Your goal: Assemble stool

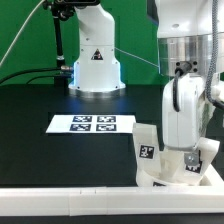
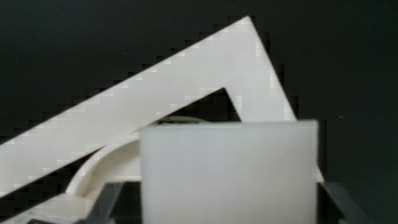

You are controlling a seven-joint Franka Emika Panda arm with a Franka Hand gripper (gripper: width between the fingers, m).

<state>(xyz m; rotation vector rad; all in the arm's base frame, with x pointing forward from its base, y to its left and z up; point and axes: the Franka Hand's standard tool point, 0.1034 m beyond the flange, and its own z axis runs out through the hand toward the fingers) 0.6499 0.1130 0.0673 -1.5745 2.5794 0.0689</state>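
hand (image 1: 186,150) you run is clamped on a white stool leg (image 1: 181,110), upright above the seat disc (image 1: 165,172); marker board (image 1: 92,123) lies apart on your bench (image 1: 60,95).

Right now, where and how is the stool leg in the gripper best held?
As it appears held now: the gripper closes from above on the upper end of the upright white stool leg, fingers on its flat opposite faces. The wrist view shows a blocky, flat-sided piece between the fingers, which should suit a parallel pinch.
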